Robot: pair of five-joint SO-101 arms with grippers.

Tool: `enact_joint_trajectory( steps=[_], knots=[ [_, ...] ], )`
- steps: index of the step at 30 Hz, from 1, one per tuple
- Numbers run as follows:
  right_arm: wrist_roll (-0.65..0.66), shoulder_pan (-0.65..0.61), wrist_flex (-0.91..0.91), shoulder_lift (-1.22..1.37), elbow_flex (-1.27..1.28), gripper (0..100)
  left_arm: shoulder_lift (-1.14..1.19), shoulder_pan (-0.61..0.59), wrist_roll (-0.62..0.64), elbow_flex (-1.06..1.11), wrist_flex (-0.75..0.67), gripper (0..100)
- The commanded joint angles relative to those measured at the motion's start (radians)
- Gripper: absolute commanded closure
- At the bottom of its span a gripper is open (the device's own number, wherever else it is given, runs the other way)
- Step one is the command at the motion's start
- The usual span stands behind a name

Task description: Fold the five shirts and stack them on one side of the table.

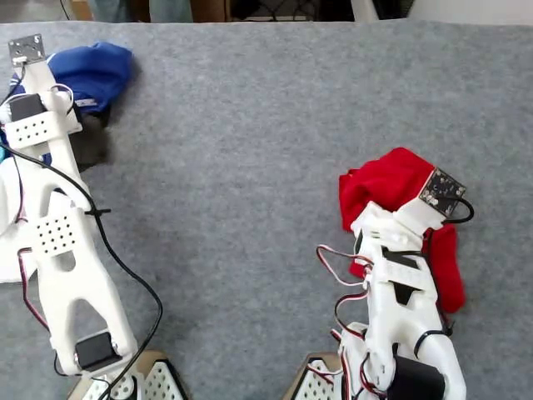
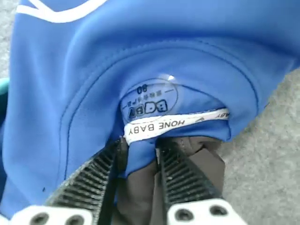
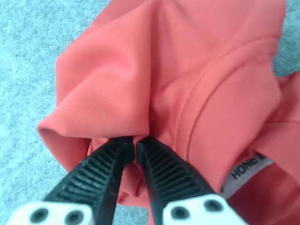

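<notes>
A blue shirt (image 1: 96, 71) lies bunched at the table's far left corner. In the left wrist view my left gripper (image 2: 139, 147) is shut on the blue shirt (image 2: 140, 56) at its collar edge, just below the white neck label. A dark brown garment (image 2: 197, 154) lies under that collar. A red shirt (image 1: 391, 183) lies crumpled at the right of the table, partly under the right arm (image 1: 400, 275). In the right wrist view my right gripper (image 3: 136, 143) is shut on a fold of the red shirt (image 3: 187, 70), beside its collar.
The grey felt table (image 1: 250, 167) is bare across the middle and far right. White cloth (image 1: 10, 200) lies at the left edge beneath the left arm (image 1: 50, 225). A teal scrap (image 2: 2, 86) shows beside the blue shirt. Cables trail from both arms near the front edge.
</notes>
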Motion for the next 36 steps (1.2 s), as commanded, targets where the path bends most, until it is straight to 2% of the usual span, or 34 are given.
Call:
enact_joint_trajectory(
  steps=[1,3,10,18,23,26,32,36],
  knots=[
    [-0.002,-0.011,-0.002,0.005,-0.024,98.3,-0.078,-0.015,0.003,-0.179,0.127,97],
    [-0.002,-0.011,-0.002,0.005,-0.024,98.3,-0.124,-0.015,0.003,-0.272,0.173,97],
    [-0.002,-0.009,-0.002,0.005,-0.024,98.3,-0.476,-0.07,0.003,-0.252,0.204,97],
    [-0.002,-0.009,-0.002,0.005,-0.024,98.3,-0.747,-0.308,0.006,-0.248,0.141,97],
    [-0.002,-0.009,-0.002,0.005,-0.024,98.3,-0.767,-0.483,0.011,-0.254,0.101,97],
    [-0.002,-0.009,-0.002,0.005,-0.024,98.3,-0.766,-0.539,0.011,-0.246,0.123,97],
    [-0.002,-0.009,-0.002,0.005,-0.024,98.3,-0.687,-0.516,-0.002,-0.143,0.302,97],
    [-0.002,-0.009,-0.002,0.005,-0.024,98.3,-0.58,-0.498,-0.121,-0.015,0.408,97]
  ],
)
